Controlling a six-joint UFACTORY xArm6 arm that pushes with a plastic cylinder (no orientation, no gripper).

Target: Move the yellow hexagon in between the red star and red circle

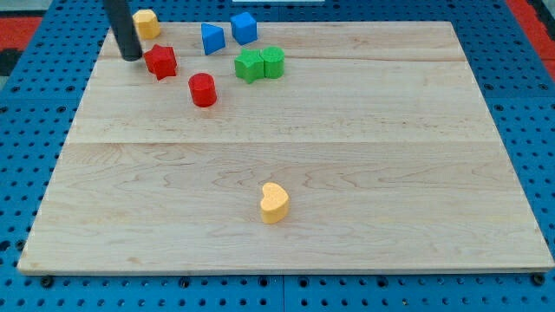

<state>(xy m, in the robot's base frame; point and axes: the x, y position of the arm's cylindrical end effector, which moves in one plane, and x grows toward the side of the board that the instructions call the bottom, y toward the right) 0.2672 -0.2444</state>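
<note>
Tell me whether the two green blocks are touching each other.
Touching. In the camera view the left green block and the right green block sit side by side with no strip of board visible between them.

Yellow hexagon (146,22) sits at the view's top left, near the board's edge; red star (160,61) lies just below it. Red circle (203,89) stands lower right of the star, slightly apart.

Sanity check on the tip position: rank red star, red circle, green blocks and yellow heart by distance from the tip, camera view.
From my tip, at the view's top left:
1. red star, just to its right
2. red circle, lower right
3. green blocks, a touching pair further right
4. yellow heart, far off near the view's bottom
</note>
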